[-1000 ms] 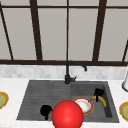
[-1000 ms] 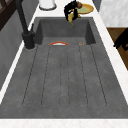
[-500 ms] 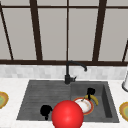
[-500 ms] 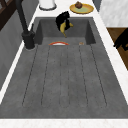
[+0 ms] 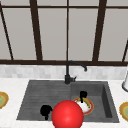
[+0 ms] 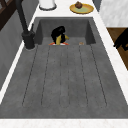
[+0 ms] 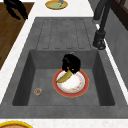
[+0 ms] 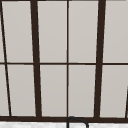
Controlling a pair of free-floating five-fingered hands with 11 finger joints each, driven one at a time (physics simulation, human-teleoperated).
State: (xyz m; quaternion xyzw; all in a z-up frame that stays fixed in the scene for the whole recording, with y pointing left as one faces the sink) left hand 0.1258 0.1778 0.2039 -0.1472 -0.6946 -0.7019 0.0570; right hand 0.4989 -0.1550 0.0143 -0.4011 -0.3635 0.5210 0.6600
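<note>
My right hand (image 5: 83,94) hangs low in the sink basin, shut on a yellow banana (image 7: 64,77). The banana's lower end rests on or just above a white plate with a red-orange rim (image 7: 79,86) on the basin floor. The left side view has this right hand (image 6: 58,33) with the banana (image 6: 58,40) at the basin's far end. My left hand (image 5: 45,111) floats at the drainboard's front edge with its fingers hanging relaxed and nothing in them. The side views place the left hand (image 6: 122,39) (image 7: 14,8) out over the wooden floor.
A big red ball (image 5: 67,115) covers the sink's front edge. The black faucet (image 5: 67,73) stands behind the basin. A small round item (image 7: 38,91) lies on the basin floor. Yellow plates (image 5: 2,99) (image 5: 124,109) sit on both counters, a white container (image 5: 125,83) at the right.
My right hand has carried the banana leftward and down into the basin, onto the plate. The left hand has stayed put.
</note>
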